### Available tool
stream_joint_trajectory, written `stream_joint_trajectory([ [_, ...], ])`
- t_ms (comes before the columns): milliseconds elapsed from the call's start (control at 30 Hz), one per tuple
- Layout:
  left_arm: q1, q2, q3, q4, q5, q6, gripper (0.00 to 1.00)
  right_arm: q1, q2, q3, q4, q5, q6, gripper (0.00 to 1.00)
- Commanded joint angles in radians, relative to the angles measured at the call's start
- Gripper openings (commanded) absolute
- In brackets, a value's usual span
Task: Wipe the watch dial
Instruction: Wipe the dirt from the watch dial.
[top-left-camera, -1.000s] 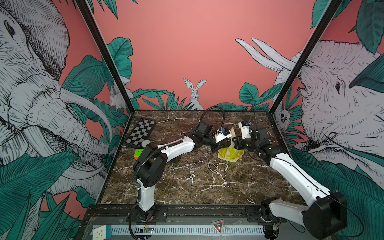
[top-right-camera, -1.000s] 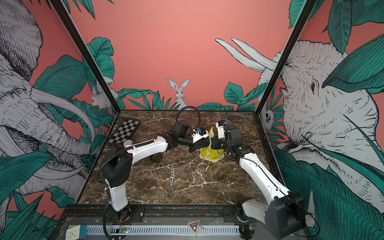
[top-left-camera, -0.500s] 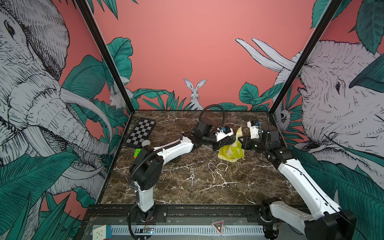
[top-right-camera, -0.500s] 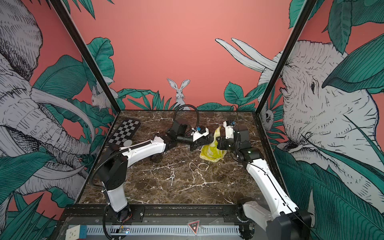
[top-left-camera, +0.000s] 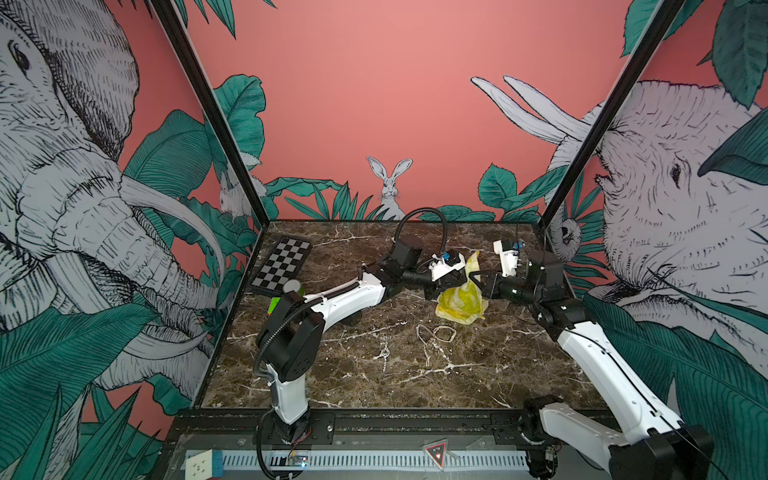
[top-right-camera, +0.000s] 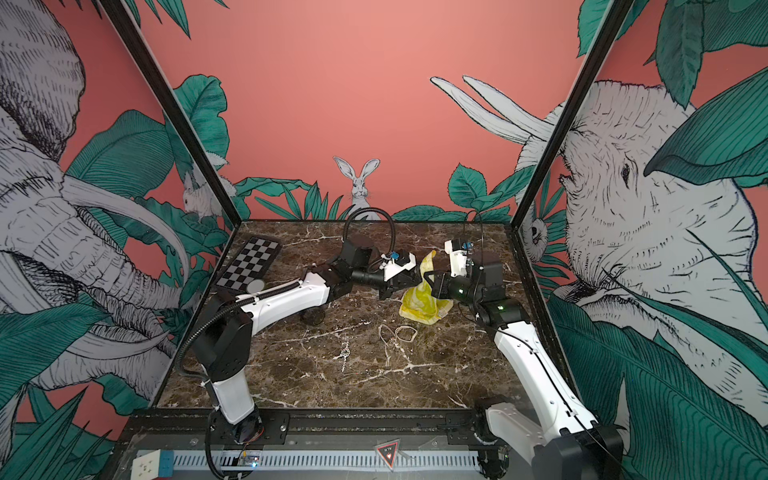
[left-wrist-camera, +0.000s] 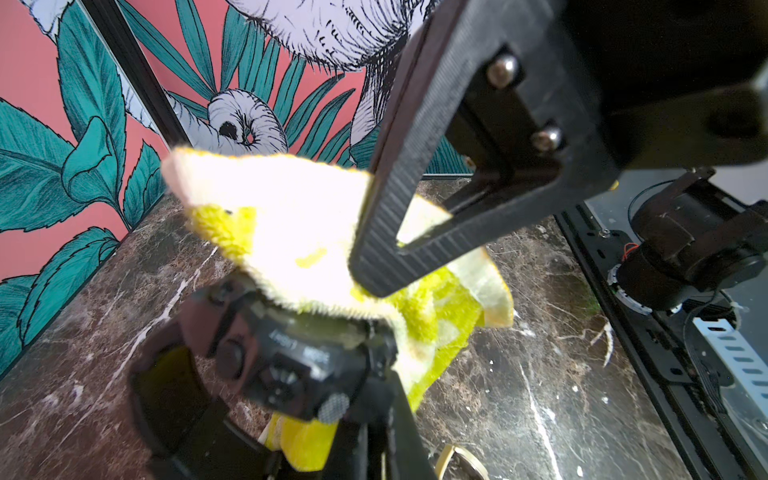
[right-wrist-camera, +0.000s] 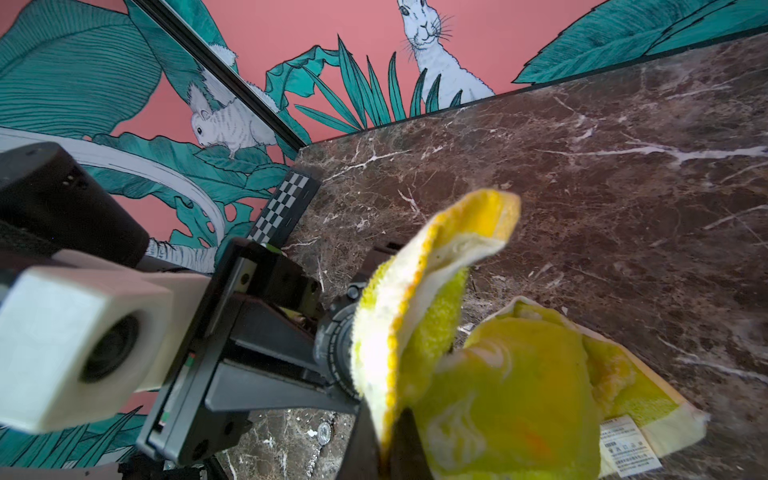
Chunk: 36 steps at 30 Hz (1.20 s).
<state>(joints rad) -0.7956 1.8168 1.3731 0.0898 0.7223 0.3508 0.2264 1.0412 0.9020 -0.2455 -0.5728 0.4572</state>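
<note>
Jaws of the left gripper (top-left-camera: 434, 291) are clamped on the black watch (left-wrist-camera: 299, 365); jaws of the right gripper (top-left-camera: 480, 282) are clamped on the yellow cloth (top-left-camera: 459, 303). Both grippers meet over the far middle of the worktop (top-left-camera: 415, 374), and the lower end of the cloth rests on that surface. In both top views the watch is hidden behind the cloth and the gripper bodies. The left wrist view shows the side of the watch case, with its buttons and the lettering LIGHT, and the cloth lying over the upper face. The right wrist view shows the round bezel (right-wrist-camera: 336, 353) at the left jaws, the cloth folded against it, and a printed label (right-wrist-camera: 631, 453) on the cloth's corner. The dial itself is covered. The top views give the layout: rubber bands (top-left-camera: 436, 332) lie just in front of the cloth, and a checkerboard (top-left-camera: 282, 266) sits at the far left corner.
</note>
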Motion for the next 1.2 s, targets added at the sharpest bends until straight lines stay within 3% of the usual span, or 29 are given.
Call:
stream_joint_trajectory([
  [0,-0.011,-0.016,0.012,0.040,0.038,-0.004,0.00,0.009,0.005,0.020,0.091,-0.076,0.024,0.00],
  [367,-0.010,0.006,0.036,0.057,0.072,-0.018,0.00,0.012,0.106,0.013,0.158,-0.100,0.046,0.00],
  [700,-0.011,0.001,0.051,0.076,0.103,-0.029,0.00,0.074,0.183,0.078,-0.016,0.144,-0.076,0.00],
  [1167,-0.010,-0.052,0.012,0.114,0.133,-0.056,0.00,0.082,0.215,0.071,-0.066,0.315,-0.097,0.00],
])
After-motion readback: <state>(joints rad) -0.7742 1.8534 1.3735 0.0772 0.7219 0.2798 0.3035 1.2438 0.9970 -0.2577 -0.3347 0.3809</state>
